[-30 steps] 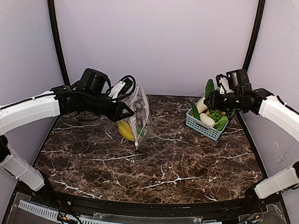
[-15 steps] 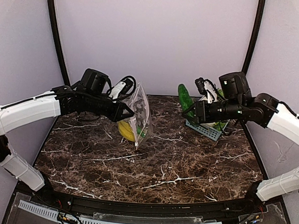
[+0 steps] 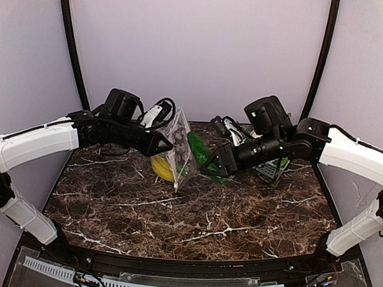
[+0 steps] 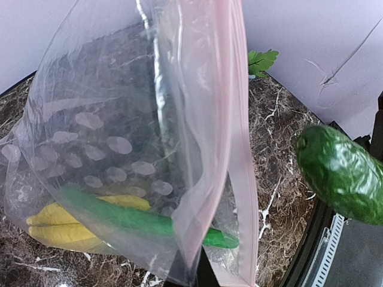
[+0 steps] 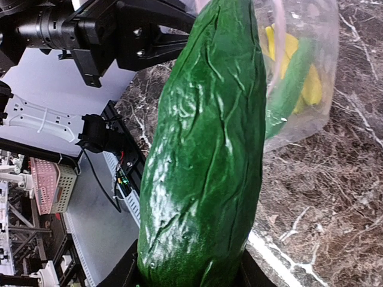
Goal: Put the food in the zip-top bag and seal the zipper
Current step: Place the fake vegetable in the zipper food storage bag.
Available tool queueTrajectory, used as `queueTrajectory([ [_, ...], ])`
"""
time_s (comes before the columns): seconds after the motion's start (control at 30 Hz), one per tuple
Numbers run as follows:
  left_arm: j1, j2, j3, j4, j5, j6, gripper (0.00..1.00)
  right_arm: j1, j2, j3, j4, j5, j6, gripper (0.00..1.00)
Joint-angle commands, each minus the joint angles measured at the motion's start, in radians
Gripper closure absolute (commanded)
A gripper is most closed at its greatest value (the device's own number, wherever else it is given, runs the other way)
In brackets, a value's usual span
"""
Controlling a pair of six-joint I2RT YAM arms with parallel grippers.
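Note:
The clear spotted zip-top bag hangs upright off the table, with my left gripper shut on its mouth edge. In the left wrist view the pink zipper stands parted, and a yellow banana bunch and a long green vegetable lie inside. My right gripper is shut on the base of a dark green cucumber, held just right of the bag's mouth. That cucumber fills the right wrist view and points at the bag.
The blue-grey basket sits at the back right, mostly hidden behind my right arm, with green pieces showing at its side. A leafy green shows past the bag in the left wrist view. Dark marble table lies below.
My right arm has swung left from the basket, carrying the cucumber across to the bag's mouth. The left arm and the bag have stayed still.

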Motion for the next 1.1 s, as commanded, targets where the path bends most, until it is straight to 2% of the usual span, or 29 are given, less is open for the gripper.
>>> queueTrajectory([
  [0.0, 0.001, 0.000, -0.024, 0.021, 0.030, -0.007, 0.99, 0.025, 0.041, 0.070, 0.010, -0.109, 0.037, 0.73],
  [0.53, -0.001, 0.001, -0.030, 0.041, 0.075, -0.006, 0.99, 0.016, 0.194, 0.163, -0.009, -0.120, 0.175, 0.72],
  [0.8, -0.027, -0.003, -0.030, 0.039, 0.065, 0.014, 0.99, -0.036, 0.211, 0.179, 0.002, -0.081, 0.252, 0.72],
  [1.07, -0.054, 0.009, -0.021, 0.023, 0.070, 0.034, 0.99, -0.039, 0.243, 0.198, 0.045, -0.037, 0.279, 0.70],
])
